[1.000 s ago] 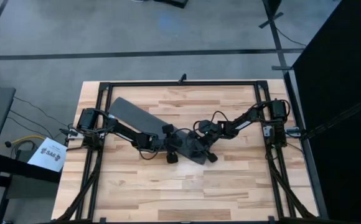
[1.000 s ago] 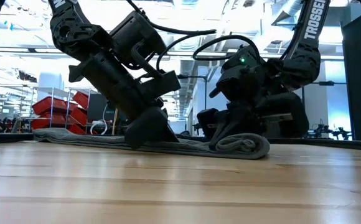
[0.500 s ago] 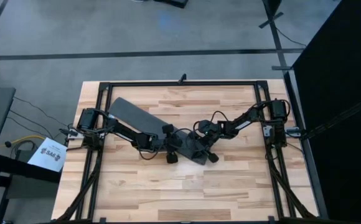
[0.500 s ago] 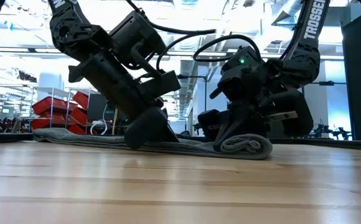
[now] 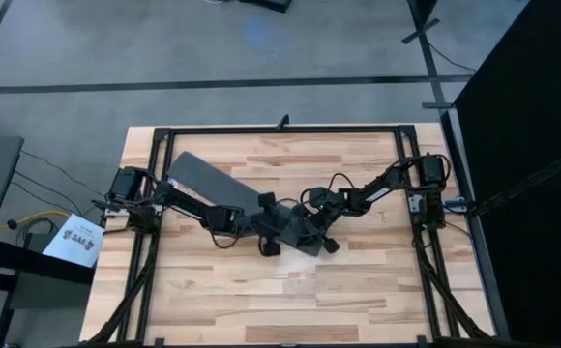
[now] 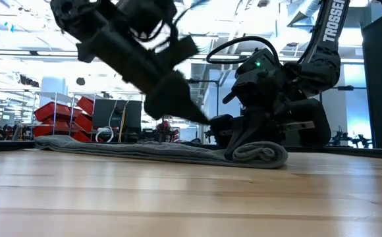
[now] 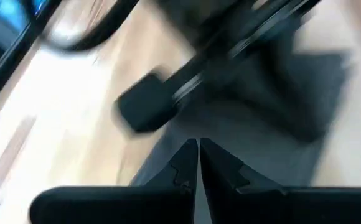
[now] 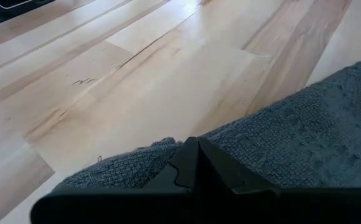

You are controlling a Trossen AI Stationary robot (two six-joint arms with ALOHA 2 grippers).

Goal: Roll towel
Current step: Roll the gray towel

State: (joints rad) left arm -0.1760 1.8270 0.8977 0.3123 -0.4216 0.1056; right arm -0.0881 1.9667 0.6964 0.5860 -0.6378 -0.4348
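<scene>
The dark grey towel lies slanting across the wooden table, from the far left toward the middle. Its middle end is rolled up into a low roll, and the rest lies flat. My left gripper is shut and hangs above the flat part, just left of the roll, touching nothing. In its own wrist view it looks down on the cloth. My right gripper is shut and sits low at the roll's near left side. My right gripper lies with its shut fingers against the towel's rolled end, coming slanting down from the table's right. No cloth shows between the fingertips. The roll rests on the table.
A black metal frame runs around the tabletop. Bare wood lies open toward the near edge. Beyond the table, the low view shows red bins and shelving in the room.
My left gripper has come up off the flat part of the towel, where it was pressing, and has tipped flatter, staying shut. The towel's roll has kept its place under my right gripper.
</scene>
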